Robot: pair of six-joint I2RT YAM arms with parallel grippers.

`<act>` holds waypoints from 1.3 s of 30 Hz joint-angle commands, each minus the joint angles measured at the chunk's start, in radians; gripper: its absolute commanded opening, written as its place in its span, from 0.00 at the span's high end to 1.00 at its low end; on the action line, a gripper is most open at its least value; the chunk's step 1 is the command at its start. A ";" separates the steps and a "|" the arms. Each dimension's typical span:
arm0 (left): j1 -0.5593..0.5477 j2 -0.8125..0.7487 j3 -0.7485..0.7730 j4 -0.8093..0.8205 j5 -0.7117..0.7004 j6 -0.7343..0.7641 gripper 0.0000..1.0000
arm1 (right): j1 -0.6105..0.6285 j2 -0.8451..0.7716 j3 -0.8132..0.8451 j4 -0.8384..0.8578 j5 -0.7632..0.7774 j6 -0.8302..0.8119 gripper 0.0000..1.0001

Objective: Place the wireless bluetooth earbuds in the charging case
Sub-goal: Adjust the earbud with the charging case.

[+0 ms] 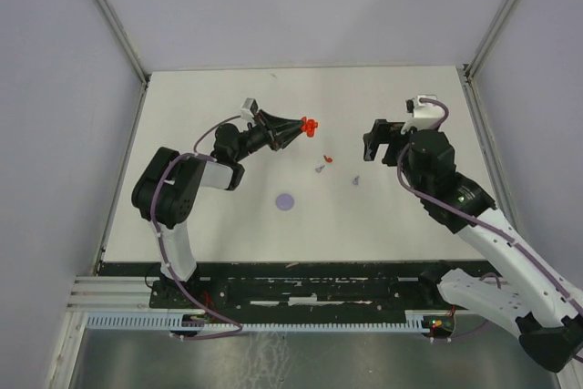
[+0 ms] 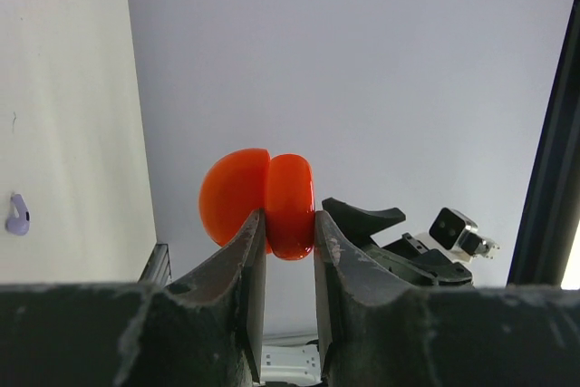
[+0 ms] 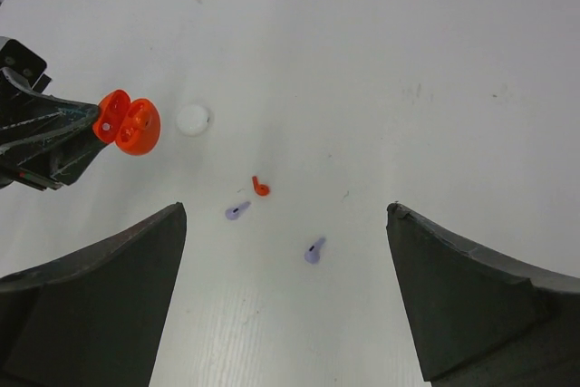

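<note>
In the top view the left gripper (image 1: 296, 127) sits just above the middle of the frame, its fingers pinched on the red case (image 1: 311, 125), which it holds off the table (image 1: 228, 225). The right gripper (image 1: 375, 138) hangs to the right of the case, well apart from it.

Between them and a little lower lie three loose pieces. A red earbud (image 1: 328, 158) has a purple earbud (image 1: 320, 168) just beside it, and a second purple earbud (image 1: 356, 180) lies further to the lower right. A purple disc (image 1: 287, 200) lies left of and below them, and only this view shows it.

The left wrist view gives the grip close up. The two fingers (image 2: 249, 251) clamp narrowly on the lower edge of the case (image 2: 263, 201), whose two halves stand spread open above them. One purple earbud shows at the left edge.

The right wrist view shows that gripper's own fingers (image 3: 109, 287) spread wide, with nothing between them. It alone looks into the case (image 3: 129, 122), at the upper left. Each half bears a small pale spot, though what the spots are cannot be told at this size. A white disc (image 3: 192, 120) lies just right of the case and is hardly to be made out from above. All three earbuds lie on the table below it, outside the case.
</note>
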State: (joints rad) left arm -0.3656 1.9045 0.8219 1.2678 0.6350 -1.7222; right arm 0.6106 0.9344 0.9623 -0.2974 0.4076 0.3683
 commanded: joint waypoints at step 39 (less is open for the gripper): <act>-0.228 0.153 0.336 -0.045 -0.060 0.050 0.97 | -0.002 -0.346 0.199 -0.623 0.197 0.101 0.01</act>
State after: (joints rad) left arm -0.5911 2.0701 1.1305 1.1320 0.5610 -1.6379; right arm 0.6106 0.6155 1.1332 -0.9104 0.5674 0.4637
